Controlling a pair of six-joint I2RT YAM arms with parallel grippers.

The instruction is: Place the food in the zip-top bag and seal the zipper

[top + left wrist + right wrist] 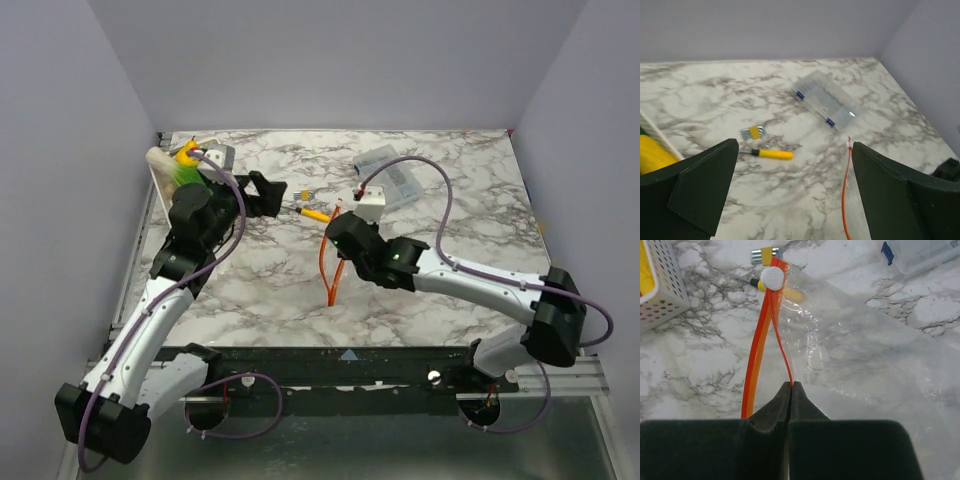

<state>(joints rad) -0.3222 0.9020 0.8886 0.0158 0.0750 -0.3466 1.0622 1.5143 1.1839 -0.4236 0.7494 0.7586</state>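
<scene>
We see a white, grey-veined marble-patterned table top (270,290), boxed in by plain pale lavender walls: a back wall (340,60), a left wall (60,150) and a right wall (590,120). The light is soft and even. A metal rail (590,375) runs along the near edge; below it lies what may be a dull grey floor (400,455).

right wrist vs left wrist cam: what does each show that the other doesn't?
Right wrist only: right claw shut on the zipper, clear zip-top bag spread beside it. Left wrist only: left claw open, nothing between its fingers. Both: the zipper, yellow-handled tool, clear box with blue latches.
</scene>
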